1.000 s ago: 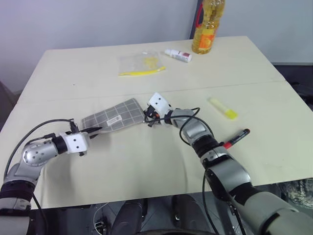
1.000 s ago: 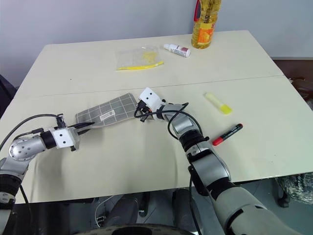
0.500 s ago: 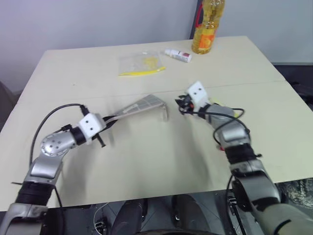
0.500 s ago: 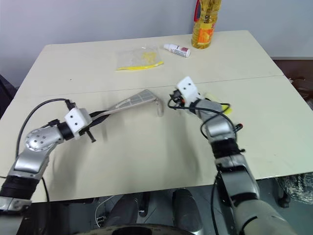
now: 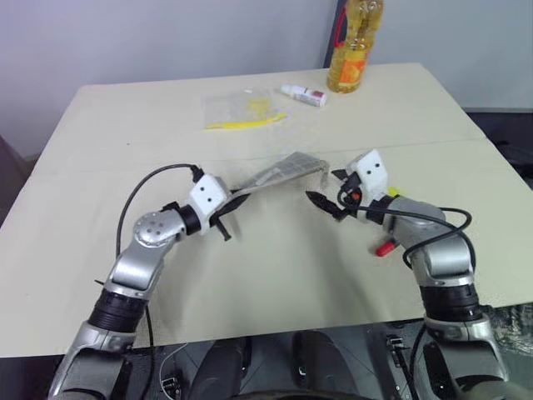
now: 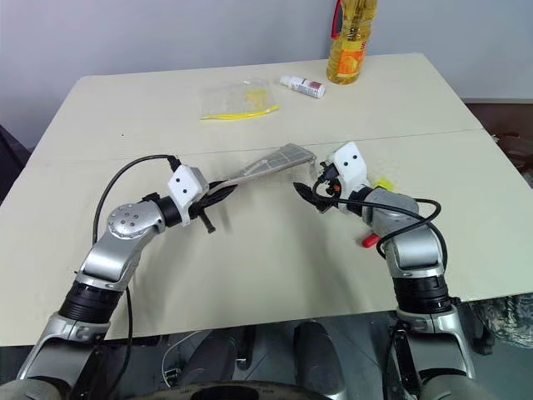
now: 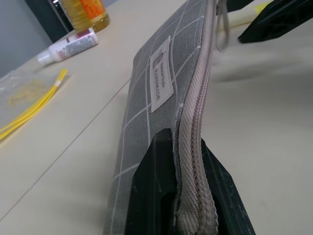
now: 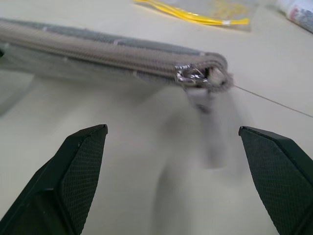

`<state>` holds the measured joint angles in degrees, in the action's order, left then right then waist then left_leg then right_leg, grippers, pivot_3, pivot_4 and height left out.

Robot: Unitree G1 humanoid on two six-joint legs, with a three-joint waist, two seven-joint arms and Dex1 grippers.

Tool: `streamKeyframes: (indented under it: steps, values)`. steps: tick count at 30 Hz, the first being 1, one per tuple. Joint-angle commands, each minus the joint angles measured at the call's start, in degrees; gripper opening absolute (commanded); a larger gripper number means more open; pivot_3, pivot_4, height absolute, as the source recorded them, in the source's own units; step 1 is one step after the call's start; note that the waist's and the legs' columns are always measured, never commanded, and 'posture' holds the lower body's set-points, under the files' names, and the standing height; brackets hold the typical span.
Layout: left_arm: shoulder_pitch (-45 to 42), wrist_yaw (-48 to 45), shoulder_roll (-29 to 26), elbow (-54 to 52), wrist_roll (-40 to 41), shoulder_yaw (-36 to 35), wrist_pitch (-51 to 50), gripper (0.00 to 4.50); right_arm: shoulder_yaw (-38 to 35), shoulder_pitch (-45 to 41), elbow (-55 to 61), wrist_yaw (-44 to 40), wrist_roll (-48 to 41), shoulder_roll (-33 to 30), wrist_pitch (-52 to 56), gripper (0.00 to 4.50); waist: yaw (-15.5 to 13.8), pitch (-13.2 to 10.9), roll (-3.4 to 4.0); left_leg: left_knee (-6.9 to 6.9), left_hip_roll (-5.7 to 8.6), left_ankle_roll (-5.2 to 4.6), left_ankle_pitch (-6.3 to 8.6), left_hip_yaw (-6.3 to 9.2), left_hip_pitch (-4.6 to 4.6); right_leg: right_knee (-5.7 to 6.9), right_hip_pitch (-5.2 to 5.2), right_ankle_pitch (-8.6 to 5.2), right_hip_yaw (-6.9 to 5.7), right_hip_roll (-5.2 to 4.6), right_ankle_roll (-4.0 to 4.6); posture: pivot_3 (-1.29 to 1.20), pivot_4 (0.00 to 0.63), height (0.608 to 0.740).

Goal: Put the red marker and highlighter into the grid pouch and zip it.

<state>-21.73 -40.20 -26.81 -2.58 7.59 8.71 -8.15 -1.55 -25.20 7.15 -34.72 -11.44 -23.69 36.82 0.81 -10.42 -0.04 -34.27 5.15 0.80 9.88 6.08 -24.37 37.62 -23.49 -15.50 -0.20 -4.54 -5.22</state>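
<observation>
Left gripper (image 7: 188, 196) clamps the grid pouch (image 5: 279, 173) by its zipper edge, holding it off the table (image 5: 125, 133) so the wide-open right gripper (image 5: 326, 200) at its 3 o'clock can reach the zipper pull (image 8: 193, 77); red marker (image 5: 384, 247) lies behind the right arm.

Above the table (image 5: 250, 275) we see the grid pouch (image 5: 279, 172) between the left pincer (image 5: 231, 203) and right pincer (image 5: 326, 197); bag (image 5: 241, 109), tube (image 5: 303, 94) and bottle (image 5: 350, 50) stand behind.
</observation>
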Motion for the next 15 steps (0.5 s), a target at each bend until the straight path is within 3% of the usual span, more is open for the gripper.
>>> streamKeyframes:
  steps: [1, 3, 10, 15]
  values:
    - [-0.51, -0.74, -0.10, -1.79, -0.31, 0.05, 0.14, 0.00, -1.45, -1.93, -0.22, 3.50, -1.31, 2.39, 0.37, 4.23, -0.07, 0.00, 0.00, 0.00, 0.00, 0.00, 0.00, 0.00, 0.00, 0.00, 0.00, 0.00, 0.00, 0.00, 0.00, 0.00, 0.150, 0.740]
    - [-0.47, -0.83, 0.18, -2.09, -0.46, 0.20, 0.00, 0.00, -1.73, -2.60, -1.33, 4.72, -1.45, 3.18, 0.75, 3.59, -0.11, 0.00, 0.00, 0.00, 0.01, 0.00, 0.00, 0.00, 0.00, -0.02, 0.01, 0.00, 0.00, 0.00, 0.00, 0.00, 0.150, 0.740]
    - [-0.07, 0.37, 1.37, -2.88, -1.96, 1.19, -0.58, 0.00, 0.40, -2.78, 0.39, 5.51, -1.28, 2.52, 1.81, 0.11, -0.16, 0.00, 0.00, 0.00, 0.02, 0.00, 0.00, 0.00, -0.01, -0.05, 0.03, 0.00, 0.00, -0.01, 0.00, 0.00, 0.150, 0.740]
    - [-0.35, 2.17, 3.26, -3.82, -4.85, 3.66, -1.73, 0.00, 7.94, -2.11, 4.15, 3.94, 2.86, -1.51, 3.23, 0.05, -0.17, 0.00, 0.00, 0.00, 0.02, 0.00, 0.00, 0.00, -0.01, -0.06, 0.02, 0.00, 0.00, -0.01, 0.00, 0.00, 0.150, 0.740]
